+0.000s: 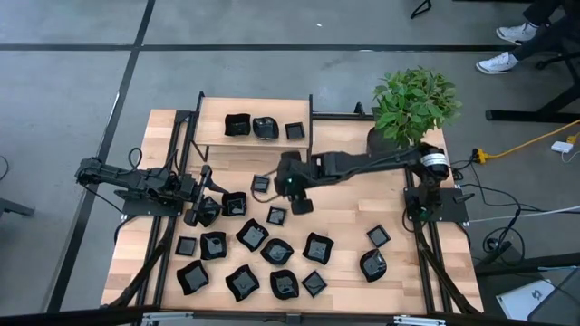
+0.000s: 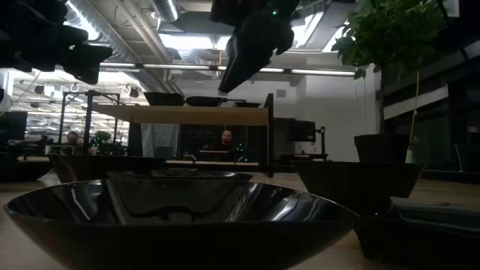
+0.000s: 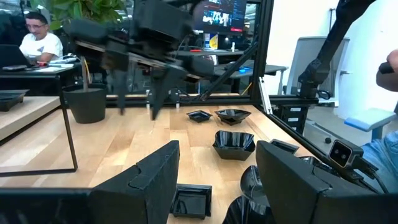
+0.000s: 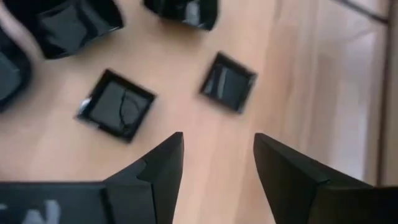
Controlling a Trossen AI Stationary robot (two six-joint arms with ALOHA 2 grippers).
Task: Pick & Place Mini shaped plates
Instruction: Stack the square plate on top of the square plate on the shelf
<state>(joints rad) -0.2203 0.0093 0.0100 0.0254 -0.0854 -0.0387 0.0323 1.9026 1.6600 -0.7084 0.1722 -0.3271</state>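
Two claws were in view, and neither held anything. The right claw (image 1: 299,203) hung above the middle of the tabletop (image 1: 399,217), fingers spread, with bare wood between them in the right wrist view. Just ahead of it lay two small square plates: one (image 4: 228,82) nearly in line with the gap, another (image 4: 117,103) off to one side. The left claw (image 1: 201,210) was raised at the left side of the tabletop, also spread, just beside a square plate (image 1: 234,204).

Outward from there, most of the mini shaped plates lay scattered over the front half of the tabletop, several close together, such as a wavy-edged plate (image 1: 277,251) and its neighbour (image 1: 252,234). Three plates stood on the raised shelf (image 1: 208,118) at the back, one of them round-bodied (image 1: 265,127). A potted plant (image 1: 412,104) occupied the rear right corner.

In my judgement the right arm was between placements and selecting its next plate. To do this well, it should centre one finger over a raised rim, with the other inside the dish, descend squarely, and choose an isolated plate so that neighbours are not disturbed. The glossy surfaces would probably slip under a shallow pinch.
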